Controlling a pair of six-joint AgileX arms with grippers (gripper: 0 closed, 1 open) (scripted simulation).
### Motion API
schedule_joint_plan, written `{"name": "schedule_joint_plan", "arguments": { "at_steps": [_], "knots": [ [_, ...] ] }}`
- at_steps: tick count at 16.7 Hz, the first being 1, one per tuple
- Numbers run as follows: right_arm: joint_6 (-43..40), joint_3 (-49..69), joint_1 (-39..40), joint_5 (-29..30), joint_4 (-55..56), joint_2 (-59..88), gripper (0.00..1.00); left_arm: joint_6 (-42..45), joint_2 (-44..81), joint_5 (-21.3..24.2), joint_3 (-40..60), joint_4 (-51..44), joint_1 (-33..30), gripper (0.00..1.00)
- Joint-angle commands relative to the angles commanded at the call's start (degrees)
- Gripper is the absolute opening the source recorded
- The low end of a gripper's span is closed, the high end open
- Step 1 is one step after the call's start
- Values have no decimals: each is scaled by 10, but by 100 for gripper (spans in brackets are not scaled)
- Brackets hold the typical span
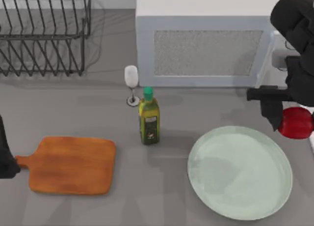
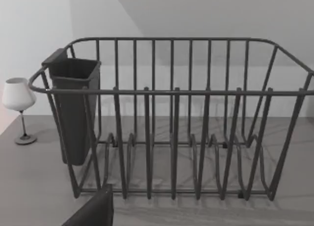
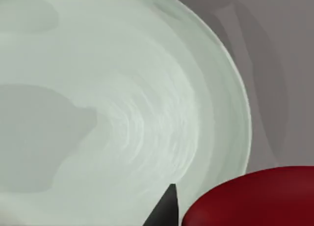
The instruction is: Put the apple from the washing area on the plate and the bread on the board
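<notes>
**Inspector:** Count of items?

**Assistant:** One apple (image 1: 296,122), one plate (image 1: 240,172), one board (image 1: 72,165), one oil bottle (image 1: 149,118), one wine glass (image 1: 131,84), one wire dish rack (image 1: 41,32) and one white appliance (image 1: 206,39) along the back.

**Inspector:** Location of the apple?

**Assistant:** At the table's right edge, just beyond the plate's upper right rim, at the right gripper (image 1: 279,119). In the right wrist view the apple (image 3: 255,199) sits against a dark fingertip (image 3: 164,209) with the plate (image 3: 122,103) spread beneath. The fingers appear closed on the fruit, though only one fingertip is plainly seen.

**Inspector:** Left arm?

**Assistant:** Parked at the far left edge, beside the board's handle. Whether its fingers are open cannot be told. Its wrist view looks at the rack (image 2: 171,123), which has a dark cutlery cup (image 2: 76,108) in one corner, and the glass (image 2: 19,105).

**Inspector:** Open room?

**Assistant:** The plate's surface is bare, the board's likewise. Bare table lies between board and plate, below the bottle.

**Inspector:** Orientation?

**Assistant:** The board's long axis runs left to right, handle pointing left. The apple is rounded; no axis discernible.
</notes>
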Motion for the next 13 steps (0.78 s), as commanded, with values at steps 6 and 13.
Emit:
{"name": "schedule_joint_plan", "arguments": {
  "at_steps": [6,13],
  "knots": [
    [70,11,118,-15,12,5,0,0,0,0,0,0,0,100],
    [75,13,127,-16,14,6,8,0,0,0,0,0,0,100]
  ]
}}
